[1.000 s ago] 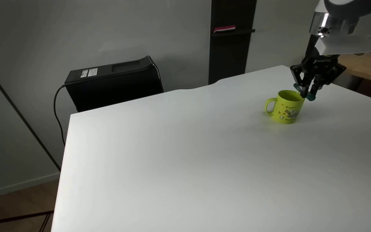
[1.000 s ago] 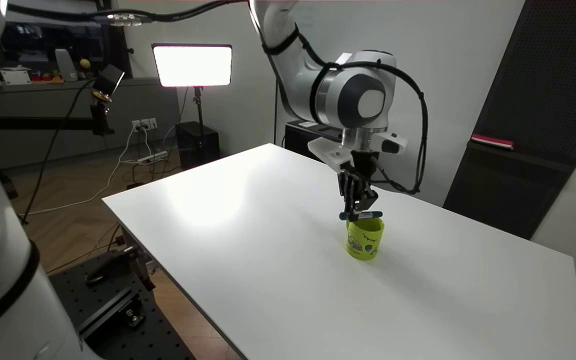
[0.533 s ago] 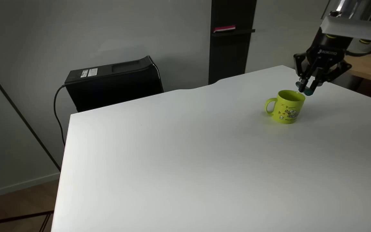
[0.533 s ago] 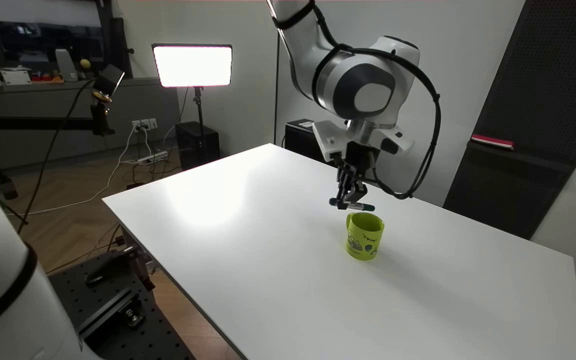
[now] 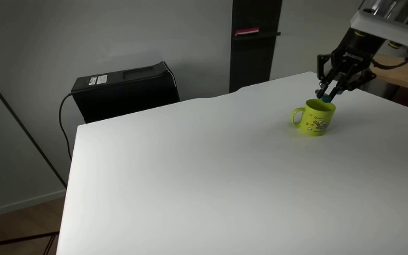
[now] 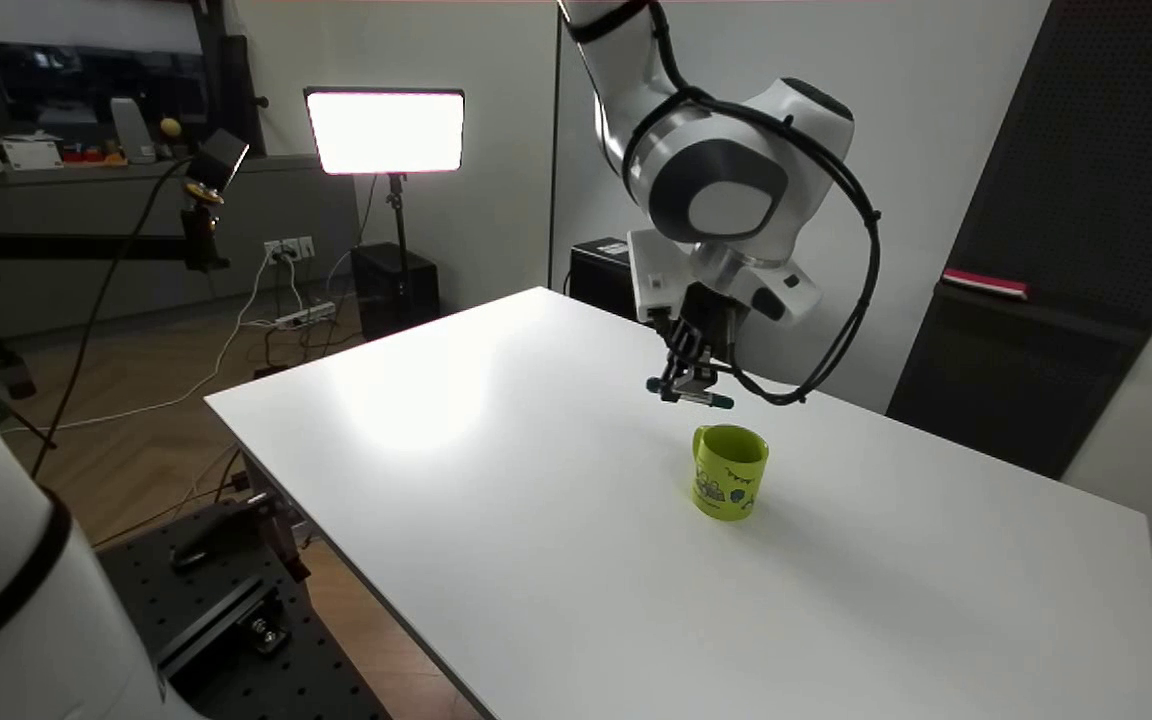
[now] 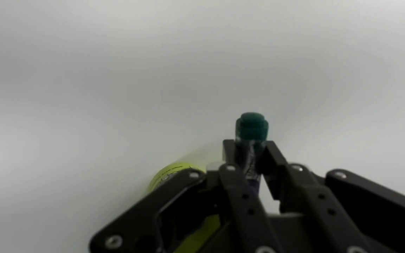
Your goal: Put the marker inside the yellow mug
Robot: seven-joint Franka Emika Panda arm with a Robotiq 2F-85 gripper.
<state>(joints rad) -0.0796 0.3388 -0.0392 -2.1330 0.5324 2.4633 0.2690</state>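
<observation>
The yellow mug (image 5: pixel 315 120) stands upright on the white table and also shows in an exterior view (image 6: pixel 729 490). In the wrist view the mug (image 7: pixel 165 175) is mostly hidden behind the gripper's left finger. My gripper (image 5: pixel 326 95) is shut on the marker, also seen in an exterior view (image 6: pixel 684 388) and in the wrist view (image 7: pixel 250 153). The marker (image 6: pixel 702 398) lies across the fingertips, close to level, with a green end (image 7: pixel 251 128) sticking out. It is held above the table, higher than the mug's rim and a little to its side, apart from the mug.
The white table (image 5: pixel 190 177) carries the mug. A black box-shaped device (image 5: pixel 126 92) stands beyond the table's edge. The arm's cable (image 6: pixel 836 340) hangs in a loop beside the wrist. A lit panel lamp (image 6: pixel 384 131) stands behind the table.
The gripper has risen from near the mug's rim and shifted left in both exterior views, carrying the marker. The wrist is more tilted. The mug has not moved.
</observation>
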